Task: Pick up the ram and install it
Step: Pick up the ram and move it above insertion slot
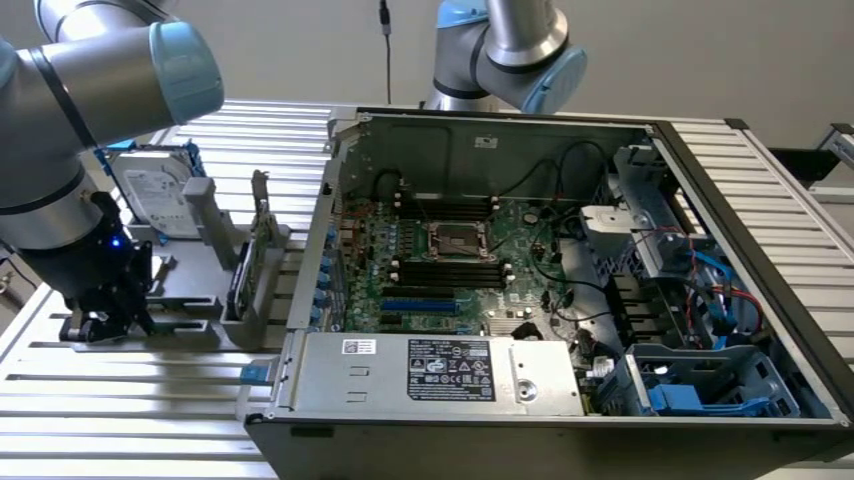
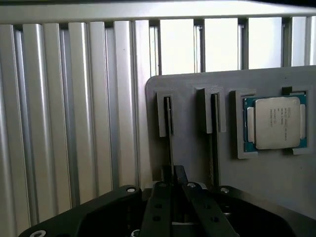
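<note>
In the wrist view the ram (image 2: 168, 128) shows edge-on as a thin dark stick standing in one slot of the grey fixture (image 2: 192, 148). My gripper (image 2: 174, 178) has its black fingers (image 2: 159, 197) drawn close together on either side of the stick's near end, shut on it. The ram still sits in its slot. A second thin stick (image 2: 214, 123) stands in the neighbouring slot. In the exterior view my gripper (image 1: 107, 318) is low at the fixture's (image 1: 200, 290) left end, left of the open computer case (image 1: 494, 118).
A square silver chip (image 2: 274, 123) lies in a fixture pocket beside the slots. A silver hard drive (image 1: 158, 190) leans at the fixture's back. Inside the case, black motherboard slots (image 1: 454, 272) flank the processor socket. A second arm (image 1: 514, 50) stands behind the case. Ribbed metal table (image 1: 134, 400) all around.
</note>
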Motion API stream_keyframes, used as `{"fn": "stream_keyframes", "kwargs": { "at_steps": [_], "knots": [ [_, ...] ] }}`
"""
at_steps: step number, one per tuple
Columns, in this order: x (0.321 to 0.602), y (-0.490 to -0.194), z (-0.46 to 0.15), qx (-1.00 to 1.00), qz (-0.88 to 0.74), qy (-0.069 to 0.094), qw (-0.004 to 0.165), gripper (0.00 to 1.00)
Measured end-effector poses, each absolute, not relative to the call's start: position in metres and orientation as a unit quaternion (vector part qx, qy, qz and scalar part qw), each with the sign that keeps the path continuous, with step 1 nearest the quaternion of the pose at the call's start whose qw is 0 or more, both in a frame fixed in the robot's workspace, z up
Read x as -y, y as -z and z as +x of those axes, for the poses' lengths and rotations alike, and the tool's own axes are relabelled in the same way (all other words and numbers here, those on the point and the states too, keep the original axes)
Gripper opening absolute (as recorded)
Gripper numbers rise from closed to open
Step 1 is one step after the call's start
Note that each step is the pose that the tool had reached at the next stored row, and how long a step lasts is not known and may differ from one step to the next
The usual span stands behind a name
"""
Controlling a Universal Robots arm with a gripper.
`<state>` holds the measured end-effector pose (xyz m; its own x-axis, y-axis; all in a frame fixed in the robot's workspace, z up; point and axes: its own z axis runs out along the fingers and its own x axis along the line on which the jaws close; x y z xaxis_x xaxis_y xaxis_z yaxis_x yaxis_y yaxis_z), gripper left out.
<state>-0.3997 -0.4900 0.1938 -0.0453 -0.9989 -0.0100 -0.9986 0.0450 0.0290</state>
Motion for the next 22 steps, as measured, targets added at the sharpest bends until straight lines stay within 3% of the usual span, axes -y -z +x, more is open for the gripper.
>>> {"fn": "stream_keyframes", "kwargs": {
  "at_steps": [10,22],
  "knots": [
    [0.490,-0.207,-0.400,0.724,0.689,0.014,0.007,0.14],
    [0.490,-0.261,-0.394,0.724,0.689,0.015,0.008,0.14]
  ]
}}
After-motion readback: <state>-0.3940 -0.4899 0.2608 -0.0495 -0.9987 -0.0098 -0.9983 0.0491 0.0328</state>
